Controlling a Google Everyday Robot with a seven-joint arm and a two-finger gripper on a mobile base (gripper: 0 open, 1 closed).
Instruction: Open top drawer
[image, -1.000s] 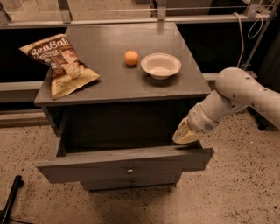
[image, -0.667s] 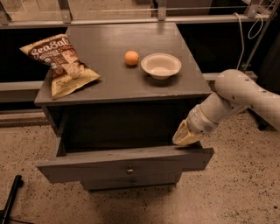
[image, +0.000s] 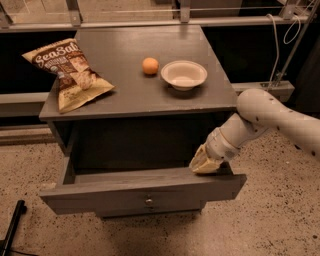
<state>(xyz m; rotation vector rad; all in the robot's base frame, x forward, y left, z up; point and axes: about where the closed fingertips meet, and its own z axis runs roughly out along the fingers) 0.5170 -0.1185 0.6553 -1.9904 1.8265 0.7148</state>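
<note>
The top drawer of the grey cabinet stands pulled out toward me, with its small round metal knob at the centre of its front. Its inside looks dark and bare. My gripper reaches in from the right on a white arm and sits at the top edge of the drawer's front panel, toward its right end. Its tan fingertips rest at or on the drawer's edge. Part of a lower drawer shows beneath the open one.
On the cabinet top lie a SeaSalt chip bag at the left, an orange and a white bowl. A metal rail runs behind. Speckled floor surrounds the cabinet. A black pole lies at the lower left.
</note>
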